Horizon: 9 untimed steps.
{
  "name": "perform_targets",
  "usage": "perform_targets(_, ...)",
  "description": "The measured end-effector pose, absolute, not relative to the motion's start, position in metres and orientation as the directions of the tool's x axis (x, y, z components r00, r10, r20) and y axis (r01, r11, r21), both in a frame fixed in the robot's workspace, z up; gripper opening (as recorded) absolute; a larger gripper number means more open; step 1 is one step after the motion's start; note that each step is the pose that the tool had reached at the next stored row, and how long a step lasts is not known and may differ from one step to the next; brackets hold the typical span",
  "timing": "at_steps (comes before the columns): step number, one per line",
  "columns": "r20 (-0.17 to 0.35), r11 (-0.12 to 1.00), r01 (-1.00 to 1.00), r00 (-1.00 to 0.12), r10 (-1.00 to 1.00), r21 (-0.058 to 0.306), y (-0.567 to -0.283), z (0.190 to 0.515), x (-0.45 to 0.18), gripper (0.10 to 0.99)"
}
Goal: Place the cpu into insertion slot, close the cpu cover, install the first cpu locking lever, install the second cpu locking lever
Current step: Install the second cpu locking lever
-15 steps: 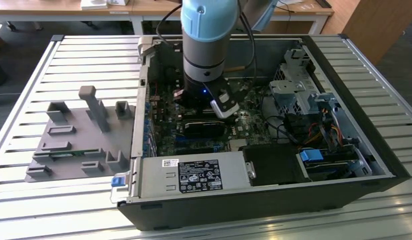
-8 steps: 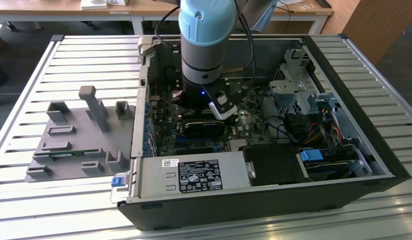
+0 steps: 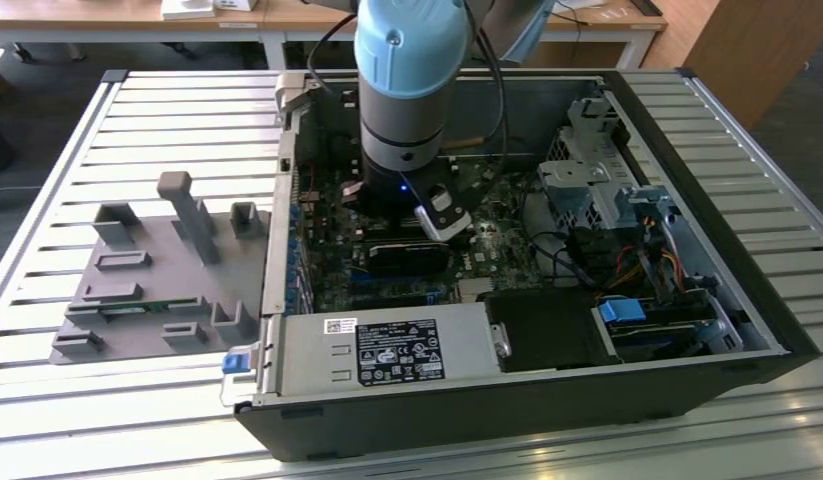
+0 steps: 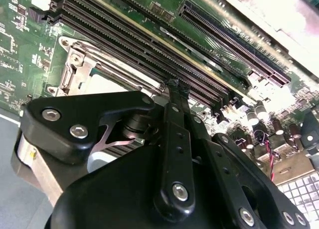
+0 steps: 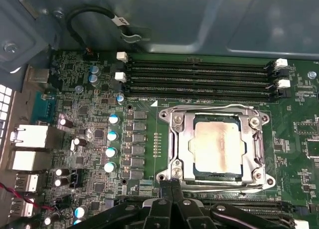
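Note:
The cpu (image 5: 218,146), a dull silver square with a brownish smear, lies in the insertion slot (image 5: 172,118) on the green board. The cpu cover (image 5: 182,141) is folded flat around it, its window framing the chip. One thin wire lever (image 5: 214,108) runs along the socket's side by the memory slots, and another lever (image 5: 227,191) runs along the opposite side. My gripper (image 5: 172,185) is shut, its narrow black tips at the socket's corner beside that second lever's end. In the second wrist view the gripper (image 4: 177,85) hangs just off the cpu cover (image 4: 82,64). The exterior view shows the gripper (image 3: 438,222) deep inside the case.
Long black memory slots (image 5: 199,79) flank the socket. Capacitors (image 5: 112,136) and rear ports (image 5: 30,139) stand close by. The open case holds a power supply (image 3: 384,350), a drive cage (image 3: 591,190) and cables (image 3: 651,265). A grey fixture plate (image 3: 144,280) lies on the slatted table at the exterior view's left.

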<state>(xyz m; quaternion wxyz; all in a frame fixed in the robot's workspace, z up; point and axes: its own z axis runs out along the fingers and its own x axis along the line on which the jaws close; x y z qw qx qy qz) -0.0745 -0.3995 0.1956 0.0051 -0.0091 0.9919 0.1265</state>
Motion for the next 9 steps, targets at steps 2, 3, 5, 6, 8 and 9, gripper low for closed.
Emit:
perform_targets(2, -0.012, 0.967, -0.019, -1.0, -0.017, 0.253, -0.3995, 0.195, -0.0747, 0.106)
perform_targets(3, -0.012, 0.967, -0.019, -1.0, -0.017, 0.254, -0.3995, 0.1947, -0.0748, 0.106)
perform_targets(5, -0.012, 0.966, -0.019, -1.0, -0.017, 0.257, -0.3995, 0.1943, -0.0751, 0.106)
perform_targets(6, -0.012, 0.966, -0.019, -1.0, -0.017, 0.258, -0.3995, 0.1942, -0.0752, 0.106)
perform_targets(8, -0.013, 0.965, -0.019, -1.0, -0.017, 0.262, -0.3995, 0.1938, -0.0755, 0.106)
perform_targets(9, -0.013, 0.965, -0.019, -1.0, -0.016, 0.263, -0.3995, 0.1937, -0.0757, 0.106)
